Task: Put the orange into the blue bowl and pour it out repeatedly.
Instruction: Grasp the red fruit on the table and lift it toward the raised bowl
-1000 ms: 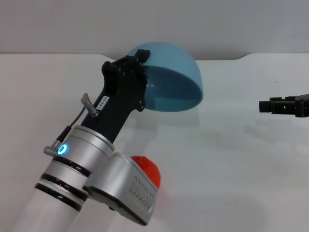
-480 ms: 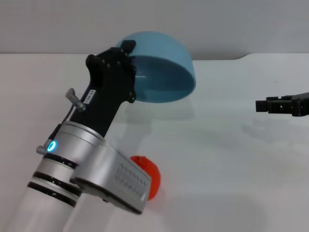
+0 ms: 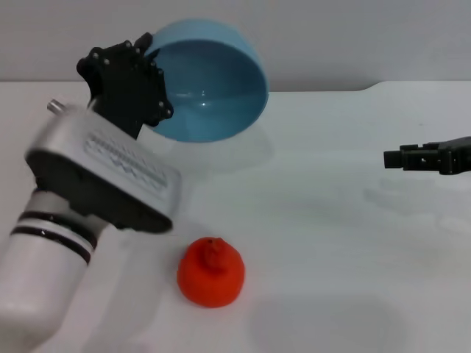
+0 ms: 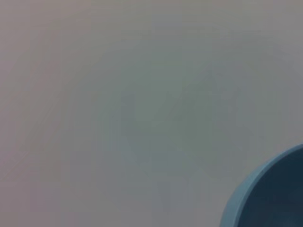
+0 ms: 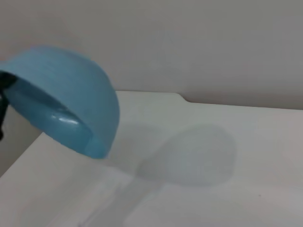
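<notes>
The blue bowl [image 3: 213, 88] hangs in the air at the back left, tipped on its side so that its empty inside faces me. My left gripper [image 3: 146, 53] is shut on its rim. A piece of that rim [image 4: 265, 198] shows in the left wrist view, and the bowl [image 5: 71, 99] appears tilted in the right wrist view. On the table near the front, below the bowl, sits the orange [image 3: 211, 272] by itself, stem up. My right gripper [image 3: 394, 157] hovers at the right edge, far from both.
The white table [image 3: 331, 243] stretches across the view and ends at a grey wall [image 3: 353, 37]. My left forearm [image 3: 66, 220] covers the front left corner.
My left arm has swung left and up, carrying the bowl and turning its opening toward me. The orange, half hidden before, now lies in full view. The right gripper crept slightly left.
</notes>
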Controlling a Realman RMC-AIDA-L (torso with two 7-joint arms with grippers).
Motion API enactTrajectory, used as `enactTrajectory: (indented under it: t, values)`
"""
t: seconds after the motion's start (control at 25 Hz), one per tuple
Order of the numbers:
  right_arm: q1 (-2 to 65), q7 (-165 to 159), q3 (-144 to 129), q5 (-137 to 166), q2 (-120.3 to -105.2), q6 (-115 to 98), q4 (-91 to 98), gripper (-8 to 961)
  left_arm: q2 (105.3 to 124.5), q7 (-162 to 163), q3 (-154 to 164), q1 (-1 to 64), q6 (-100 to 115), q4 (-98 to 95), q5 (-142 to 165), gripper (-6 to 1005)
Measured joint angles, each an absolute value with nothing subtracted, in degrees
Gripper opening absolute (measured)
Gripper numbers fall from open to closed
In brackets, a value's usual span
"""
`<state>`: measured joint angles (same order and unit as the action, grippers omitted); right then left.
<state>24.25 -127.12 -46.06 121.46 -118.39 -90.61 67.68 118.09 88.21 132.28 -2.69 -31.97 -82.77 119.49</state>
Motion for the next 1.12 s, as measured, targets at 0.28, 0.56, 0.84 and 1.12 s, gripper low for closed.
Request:
enactTrajectory:
  t: [0.28, 0.56, 0.84, 1.12]
  values:
    - [24.5, -127.1, -46.1, 121.6, -118.39, -90.6, 67.4, 468, 118.06, 88.6, 121.2, -4.7, -9.0, -90.4, 105.6, -2]
    - [24.9, -127.0, -46.1, 122.2, -118.39, -90.5, 67.1, 467, 117.97, 99.1, 108.0, -5.4, 13.6, -93.1, 97.1, -2]
    - [25.5, -127.0, -46.2, 122.1, -118.39, -89.9, 66.6, 467, 117.92, 118.7, 88.1, -0.5, 43.5, -88.9, 96.9, -2]
    - [28.2, -126.8, -46.4, 122.3, -118.39, -88.5, 64.3, 468, 117.55, 126.1, 71.9, 4.8, 61.4, -80.2, 97.2, -1]
